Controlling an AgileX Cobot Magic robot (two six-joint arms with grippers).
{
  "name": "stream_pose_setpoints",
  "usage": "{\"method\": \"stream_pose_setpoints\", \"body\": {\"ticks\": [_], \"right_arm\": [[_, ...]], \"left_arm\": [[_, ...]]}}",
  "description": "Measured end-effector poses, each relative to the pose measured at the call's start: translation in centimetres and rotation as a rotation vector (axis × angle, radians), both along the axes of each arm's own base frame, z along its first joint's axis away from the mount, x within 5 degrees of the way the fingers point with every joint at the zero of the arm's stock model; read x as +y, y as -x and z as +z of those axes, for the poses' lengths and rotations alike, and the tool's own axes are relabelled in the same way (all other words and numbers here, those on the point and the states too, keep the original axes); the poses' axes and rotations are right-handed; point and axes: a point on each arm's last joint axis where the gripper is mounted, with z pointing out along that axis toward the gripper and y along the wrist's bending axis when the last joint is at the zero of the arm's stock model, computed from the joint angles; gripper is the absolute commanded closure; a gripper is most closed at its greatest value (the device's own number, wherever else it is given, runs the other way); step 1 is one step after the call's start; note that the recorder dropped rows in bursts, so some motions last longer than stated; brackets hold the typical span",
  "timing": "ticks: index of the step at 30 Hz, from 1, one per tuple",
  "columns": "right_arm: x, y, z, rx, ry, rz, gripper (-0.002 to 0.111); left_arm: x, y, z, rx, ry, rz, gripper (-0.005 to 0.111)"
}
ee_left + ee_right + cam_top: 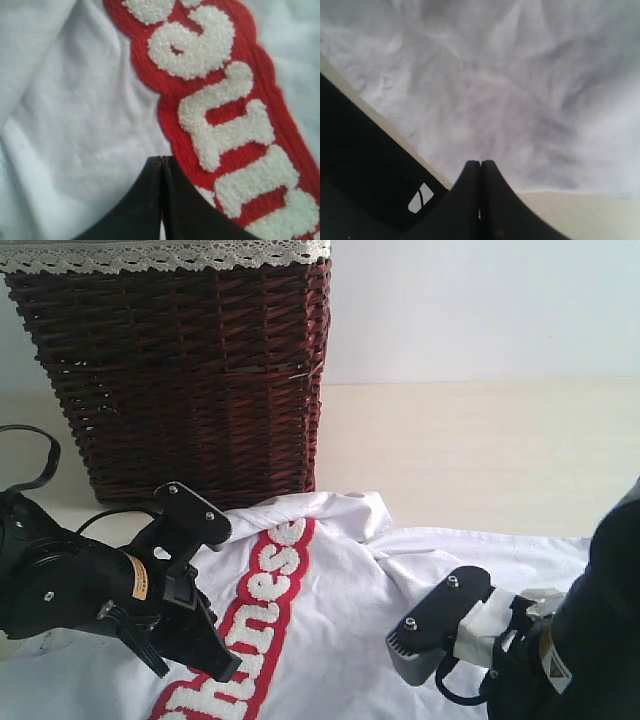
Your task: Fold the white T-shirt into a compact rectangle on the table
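The white T-shirt (340, 590) lies spread and wrinkled on the table (480, 460), its fuzzy white lettering on red (268, 600) running diagonally. My left gripper (218, 665) is low over the shirt beside the lettering. In the left wrist view its jaws (161, 159) are pressed together, with white cloth (85, 125) and the lettering (220, 125) just beyond the tips. My right gripper (412, 652) hovers over the shirt's right part. Its jaws (480, 162) are shut too, over the shirt's edge (520, 100) where bare table (580, 215) shows. No cloth shows between either pair of fingers.
A dark wicker basket (180, 370) with white lace trim stands at the back left, just behind the shirt's collar end. A pale wall rises behind the table. A black part with a white mark (365, 170) fills one side of the right wrist view.
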Motion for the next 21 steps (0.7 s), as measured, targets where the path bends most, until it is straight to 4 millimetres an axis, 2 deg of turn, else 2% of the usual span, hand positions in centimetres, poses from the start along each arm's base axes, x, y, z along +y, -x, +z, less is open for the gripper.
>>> {"method": "stream_pose_setpoints", "body": {"ticks": [11, 15, 21], "right_arm": [[-1.4, -0.1, -1.8, -0.024, 0.149, -0.056, 0.108], [-1.9, -0.8, -2.8, -0.068, 0.250, -0.129, 0.108], [-1.3, -1.6, -3.9, -0.108, 0.226, -0.160, 0.108]], "left_arm": [[0.0, 0.0, 0.0, -0.002, 0.001, 0.000, 0.107], [0.0, 0.0, 0.0, 0.000, 0.000, 0.000, 0.107], [0.0, 0.0, 0.2, 0.003, -0.003, 0.000, 0.107]]}}
